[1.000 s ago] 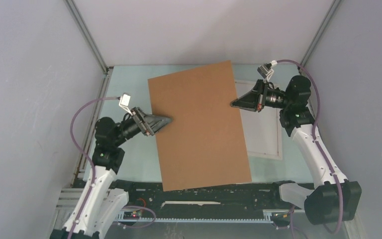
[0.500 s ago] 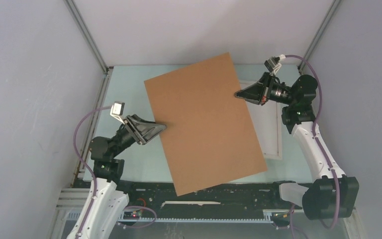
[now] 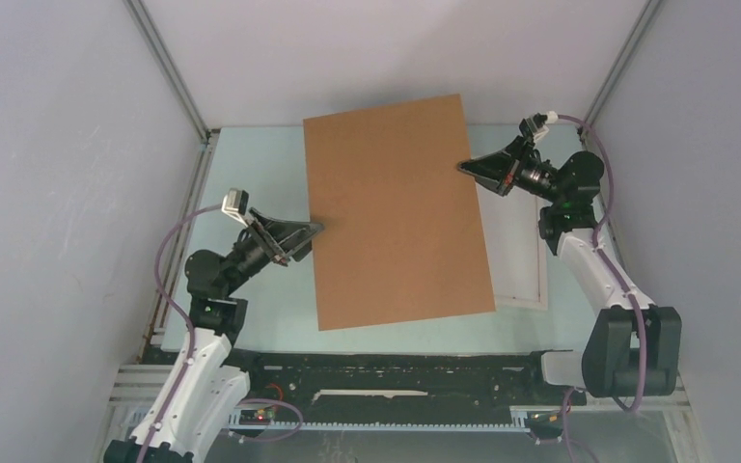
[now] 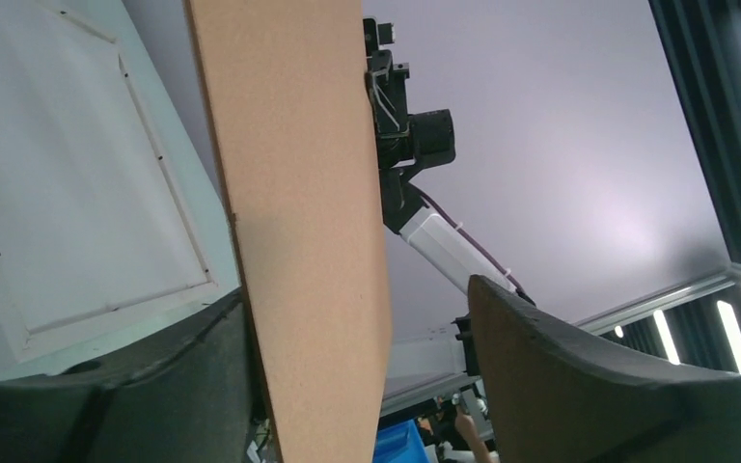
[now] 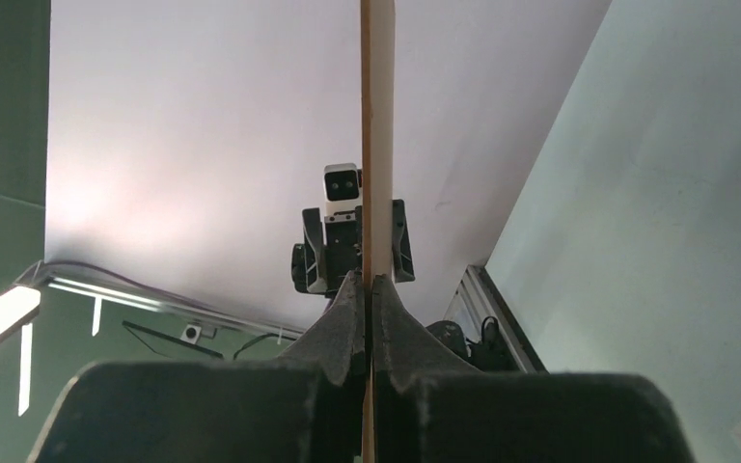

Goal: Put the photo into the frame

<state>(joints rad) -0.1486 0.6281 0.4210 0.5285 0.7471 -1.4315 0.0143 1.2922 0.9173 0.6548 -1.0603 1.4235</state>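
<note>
Right gripper [image 3: 463, 168] clamps board [image 3: 396, 212] edge. Left gripper [image 3: 315, 229] wide open, straddling opposite edge. Frame [image 3: 542, 260] partly beneath board; contents indiscernible.

There is one brown backing board [image 3: 396, 212] and one white frame [image 3: 521, 256]. Two grippers show: left gripper [image 3: 314, 230], right gripper [image 3: 463, 168].

The brown board [image 3: 396, 212] hides most of the frame [image 3: 519, 260], leaving only its right strip in sight; in the left wrist view the board runs off top and bottom
</note>
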